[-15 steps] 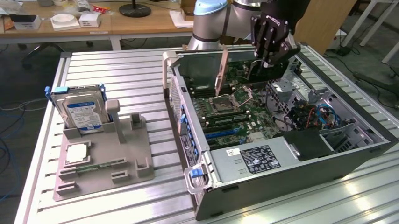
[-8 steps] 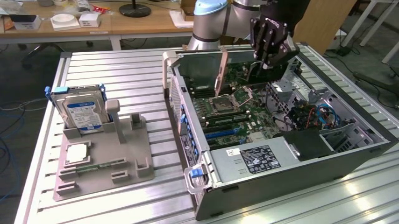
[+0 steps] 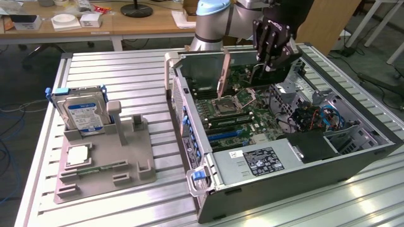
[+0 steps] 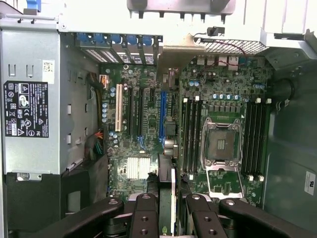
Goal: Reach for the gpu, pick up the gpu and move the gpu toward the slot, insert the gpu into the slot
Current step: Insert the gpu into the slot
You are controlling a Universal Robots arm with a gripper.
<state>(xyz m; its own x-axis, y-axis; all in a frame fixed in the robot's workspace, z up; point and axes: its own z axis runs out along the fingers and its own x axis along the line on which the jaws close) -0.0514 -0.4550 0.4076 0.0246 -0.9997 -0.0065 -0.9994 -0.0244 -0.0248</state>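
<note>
Slatted metal table bearing an open computer case laid on its side, motherboard facing up. Gripper hangs over the board, jaws pinching the graphics card by its two faces. The card is held edge-down and appears clear of the board, its metal bracket toward the case's rear wall. Step in hand, as judged: carrying the card to the slot, the long blue strip lying just beside the card's line; insertion not yet begun. The next move calls for the card's lower edge parallel to and squarely over the slot, then a straight, level descent so the bracket meets the rear opening.
</note>
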